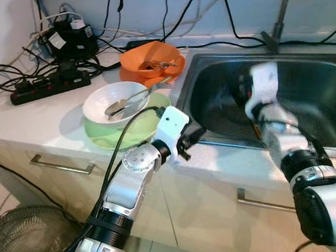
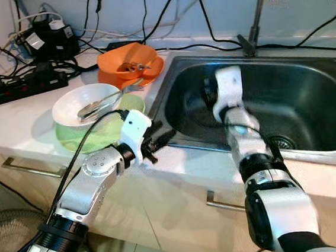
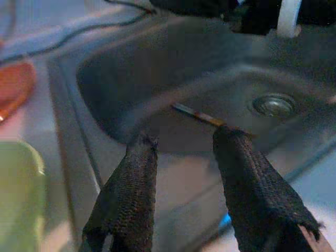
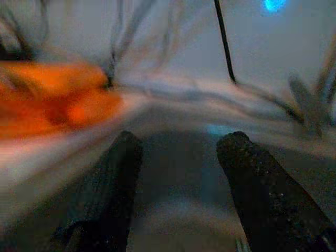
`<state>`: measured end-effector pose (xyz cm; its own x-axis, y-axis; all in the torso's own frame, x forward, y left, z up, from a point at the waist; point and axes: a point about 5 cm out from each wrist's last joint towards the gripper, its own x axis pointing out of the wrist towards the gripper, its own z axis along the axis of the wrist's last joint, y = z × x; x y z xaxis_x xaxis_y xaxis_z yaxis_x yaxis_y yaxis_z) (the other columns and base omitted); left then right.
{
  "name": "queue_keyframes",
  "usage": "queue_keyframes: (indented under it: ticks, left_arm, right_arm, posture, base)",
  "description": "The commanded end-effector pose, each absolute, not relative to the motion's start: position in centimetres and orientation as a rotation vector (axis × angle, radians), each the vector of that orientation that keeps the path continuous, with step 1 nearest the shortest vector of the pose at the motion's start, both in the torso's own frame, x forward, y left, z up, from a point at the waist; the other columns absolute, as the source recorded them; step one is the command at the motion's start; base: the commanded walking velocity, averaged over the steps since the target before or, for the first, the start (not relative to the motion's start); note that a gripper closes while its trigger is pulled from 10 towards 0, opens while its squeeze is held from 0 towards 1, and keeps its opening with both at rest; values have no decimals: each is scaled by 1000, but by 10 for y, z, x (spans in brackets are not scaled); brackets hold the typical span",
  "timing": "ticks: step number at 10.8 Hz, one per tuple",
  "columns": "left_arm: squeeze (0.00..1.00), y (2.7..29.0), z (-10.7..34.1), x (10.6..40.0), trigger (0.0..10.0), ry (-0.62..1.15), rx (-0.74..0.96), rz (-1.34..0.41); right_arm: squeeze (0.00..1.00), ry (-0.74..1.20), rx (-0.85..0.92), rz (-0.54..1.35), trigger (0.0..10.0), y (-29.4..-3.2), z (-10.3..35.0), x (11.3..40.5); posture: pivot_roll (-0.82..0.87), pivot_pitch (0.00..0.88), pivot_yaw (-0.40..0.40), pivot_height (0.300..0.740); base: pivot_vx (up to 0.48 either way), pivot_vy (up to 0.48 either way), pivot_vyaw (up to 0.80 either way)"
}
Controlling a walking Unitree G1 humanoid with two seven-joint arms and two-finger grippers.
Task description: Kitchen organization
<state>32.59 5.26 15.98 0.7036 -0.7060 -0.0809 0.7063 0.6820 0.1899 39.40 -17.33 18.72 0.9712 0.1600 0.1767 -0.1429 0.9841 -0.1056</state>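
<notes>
Right hand (image 4: pixel 178 184) open and empty, above the stainless steel sink (image 1: pixel 307 83). Left hand (image 3: pixel 184 173) open, empty at the sink's front rim. Looks like a reach for the thin brown stick (image 3: pixel 202 116) on the sink floor; next: lower, straddle, close.

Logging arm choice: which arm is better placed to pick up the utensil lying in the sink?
Probably left: its gripper is open and faces the utensil in the sink. The left gripper sits at the rim.

White kitchen counter (image 1: pixel 48 122) with a steel sink (image 1: pixel 326 96).
Green plate (image 1: pixel 124 135) sits centre; orange bowl (image 1: pixel 150 62) at one o'clock, black power strip (image 1: pixel 48 85) at ten.
</notes>
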Motion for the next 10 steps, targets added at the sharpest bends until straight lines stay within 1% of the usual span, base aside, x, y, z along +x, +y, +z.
queue_keyframes:
  ticks: [1, 3, 4, 6, 8, 10]
  left_arm:
    - [0, 53, 178, 329, 10000, -91, 239, -771]
    - [0, 53, 194, 334, 10000, -200, 286, -712]
    - [0, 55, 199, 338, 10000, -232, 306, -666]
    - [0, 62, 205, 349, 10000, -263, 405, -579]
    - [0, 64, 210, 358, 10000, -290, 506, -511]
    - [0, 63, 207, 365, 10000, -278, 613, -494]
  right_arm:
    - [0, -253, -70, 204, 10000, -165, 197, 391]
    - [0, -274, -36, 293, 10000, -155, 192, 378]
    - [0, -253, -31, 292, 10000, -157, 183, 372]
    - [0, -224, -2, 246, 10000, -165, 176, 365]
    - [0, -213, -3, 270, 10000, -162, 176, 361]
    - [0, -201, 0, 270, 10000, -162, 176, 359]
  posture:
    - [54, 9, 78, 740]
    - [47, 14, 79, 740]
    - [48, 14, 79, 740]
    - [43, 14, 86, 740]
    - [42, 15, 89, 740]
    - [46, 17, 90, 740]
  base:
    - [0, 0, 0]
    - [0, 0, 0]
    - [0, 0, 0]
    - [0, 0, 0]
    - [0, 0, 0]
    - [0, 0, 0]
